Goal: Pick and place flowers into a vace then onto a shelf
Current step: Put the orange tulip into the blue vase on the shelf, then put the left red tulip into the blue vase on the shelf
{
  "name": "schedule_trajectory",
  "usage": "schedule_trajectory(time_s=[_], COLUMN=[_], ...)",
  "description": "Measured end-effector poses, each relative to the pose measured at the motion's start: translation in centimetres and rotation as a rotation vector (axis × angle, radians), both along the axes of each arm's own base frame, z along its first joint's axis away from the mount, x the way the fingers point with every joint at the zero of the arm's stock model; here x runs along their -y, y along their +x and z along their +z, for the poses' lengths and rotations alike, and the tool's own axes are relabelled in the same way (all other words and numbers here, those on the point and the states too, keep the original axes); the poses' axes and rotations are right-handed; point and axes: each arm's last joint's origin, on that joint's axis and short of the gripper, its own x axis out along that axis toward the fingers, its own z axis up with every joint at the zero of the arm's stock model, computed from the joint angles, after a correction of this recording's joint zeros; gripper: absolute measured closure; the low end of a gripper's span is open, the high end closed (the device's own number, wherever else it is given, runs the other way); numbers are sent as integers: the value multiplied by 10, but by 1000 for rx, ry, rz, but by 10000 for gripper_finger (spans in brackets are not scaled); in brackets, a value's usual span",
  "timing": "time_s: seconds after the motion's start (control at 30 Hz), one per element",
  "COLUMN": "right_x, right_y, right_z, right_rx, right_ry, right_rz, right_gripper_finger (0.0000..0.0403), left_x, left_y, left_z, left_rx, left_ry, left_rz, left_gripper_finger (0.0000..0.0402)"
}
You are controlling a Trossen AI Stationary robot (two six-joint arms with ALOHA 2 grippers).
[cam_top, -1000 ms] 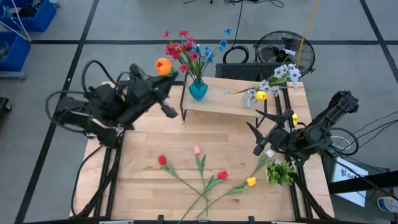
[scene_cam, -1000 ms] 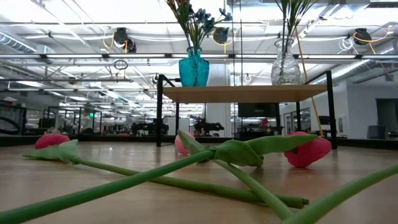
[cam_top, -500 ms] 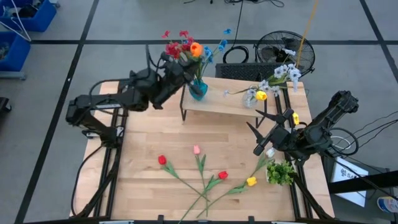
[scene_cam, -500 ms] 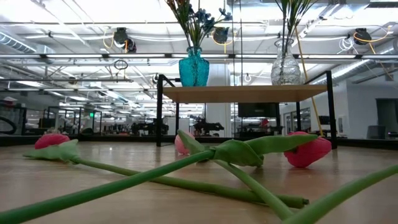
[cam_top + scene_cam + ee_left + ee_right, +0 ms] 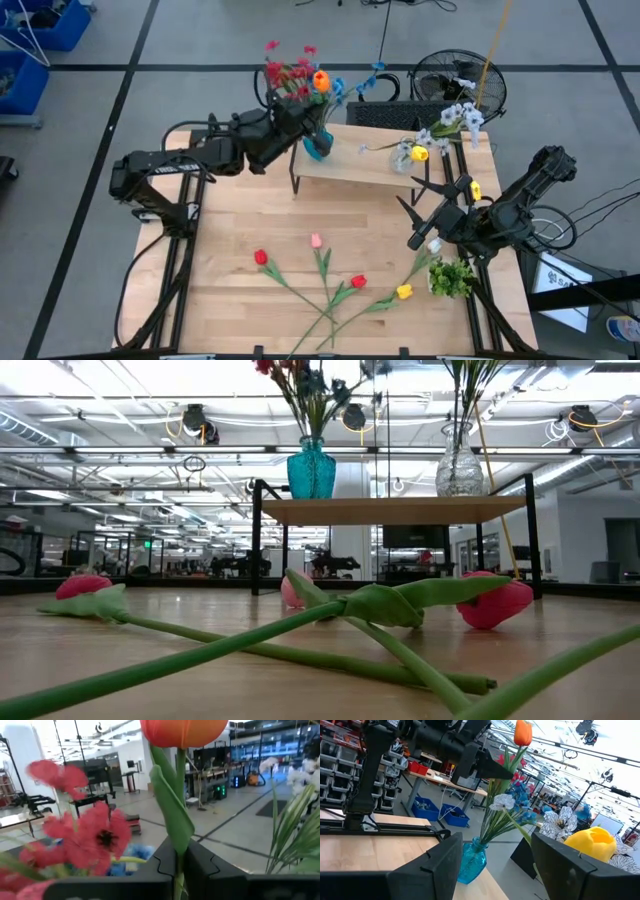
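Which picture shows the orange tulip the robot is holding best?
The left wrist view: the orange tulip fills it, its stem pinched in the left gripper. The right wrist view shows it whole but small; the high view shows only its blossom; the low view misses it.

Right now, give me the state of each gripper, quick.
Left gripper: shut on the orange tulip stem, over the teal vase on the shelf.
Right gripper: open, holding nothing, at the table's right side.
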Motion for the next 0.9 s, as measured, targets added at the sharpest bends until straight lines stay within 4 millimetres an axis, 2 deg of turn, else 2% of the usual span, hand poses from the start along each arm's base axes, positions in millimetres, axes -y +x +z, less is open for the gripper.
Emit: schedule_trajectory(time_s=[0.13,0.23,0.47,0.63,0.9], right_x=[0,0,0,0,0], right_y=[0,0,0,0,0], right_z=[0,0,0,0,0], right_rx=[-1,-1,-1,-1,-1], right_ry=[-1,-2,-1,-1,-1], right_rz=[0,0,0,0,0], right_gripper_finger=[174,174,174,174,174], left_x=[-2,-3,-8,-11,5], left_y=[1,0,-3,-8,-12], left_z=[-11,-17,-25,-42,-57], left_rx=[-105,-113,-150,-265,-384], left_ry=[-28,-99,-158,-258,-354], left_rz=[4,10,53,106,54], left_gripper_finger=[365,350,292,255,244])
